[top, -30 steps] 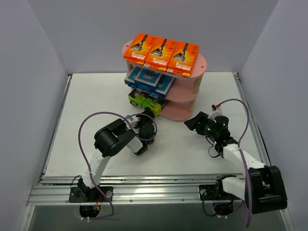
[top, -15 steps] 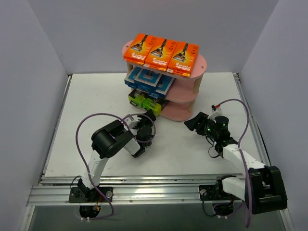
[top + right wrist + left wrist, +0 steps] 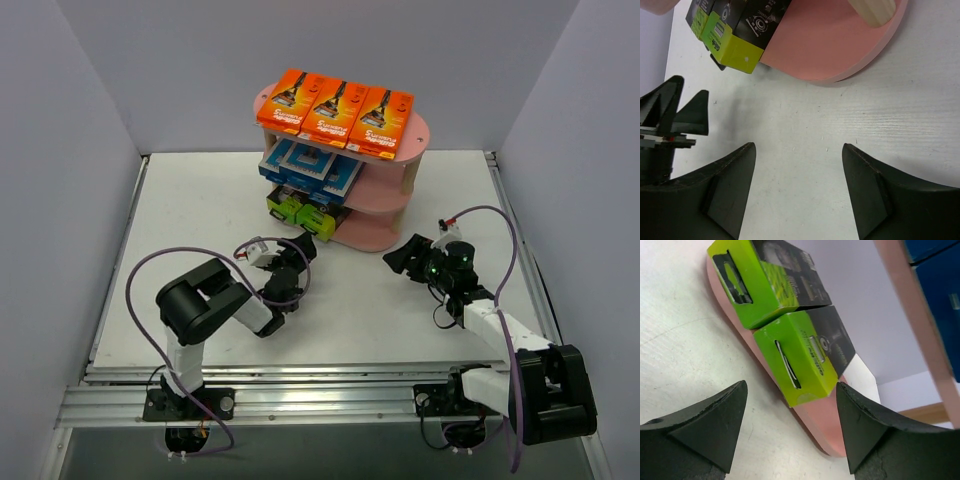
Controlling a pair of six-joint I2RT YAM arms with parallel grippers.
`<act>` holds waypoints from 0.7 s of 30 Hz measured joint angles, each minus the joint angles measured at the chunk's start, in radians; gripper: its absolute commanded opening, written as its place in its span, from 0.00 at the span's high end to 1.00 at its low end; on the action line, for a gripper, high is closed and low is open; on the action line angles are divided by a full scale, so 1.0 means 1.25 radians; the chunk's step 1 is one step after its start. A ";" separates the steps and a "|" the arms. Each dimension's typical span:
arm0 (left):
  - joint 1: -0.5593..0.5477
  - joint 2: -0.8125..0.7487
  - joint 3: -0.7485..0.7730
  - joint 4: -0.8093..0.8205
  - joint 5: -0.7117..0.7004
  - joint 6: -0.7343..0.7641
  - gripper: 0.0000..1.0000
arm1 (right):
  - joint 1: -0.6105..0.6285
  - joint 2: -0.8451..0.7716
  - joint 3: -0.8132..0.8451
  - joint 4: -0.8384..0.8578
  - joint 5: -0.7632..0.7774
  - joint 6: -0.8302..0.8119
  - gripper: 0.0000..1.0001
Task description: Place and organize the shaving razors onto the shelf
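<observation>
The pink three-tier shelf (image 3: 395, 150) stands at the back centre. Three orange razor packs (image 3: 335, 107) lie on its top board, blue-and-white packs (image 3: 310, 166) on the middle board, black-and-lime packs (image 3: 300, 210) on the bottom board. In the left wrist view two lime packs (image 3: 800, 357) sit side by side on the pink bottom board (image 3: 830, 425). My left gripper (image 3: 287, 255) is open and empty, just in front of the bottom packs. My right gripper (image 3: 400, 255) is open and empty, beside the shelf's front right. The right wrist view shows the bottom board (image 3: 830, 45) and a lime pack (image 3: 732, 40).
The white table (image 3: 200, 200) is walled by grey panels left, right and back. A metal rail (image 3: 300, 395) runs along the near edge by the arm bases. My left gripper's fingers (image 3: 690, 117) show in the right wrist view.
My left arm has drawn back and to the left, away from the bottom shelf, its gripper open. The right arm has hardly moved.
</observation>
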 measured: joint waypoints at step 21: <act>0.027 -0.835 -0.143 -0.435 0.286 0.260 0.19 | 0.027 -0.013 0.010 -0.033 0.045 -0.051 0.20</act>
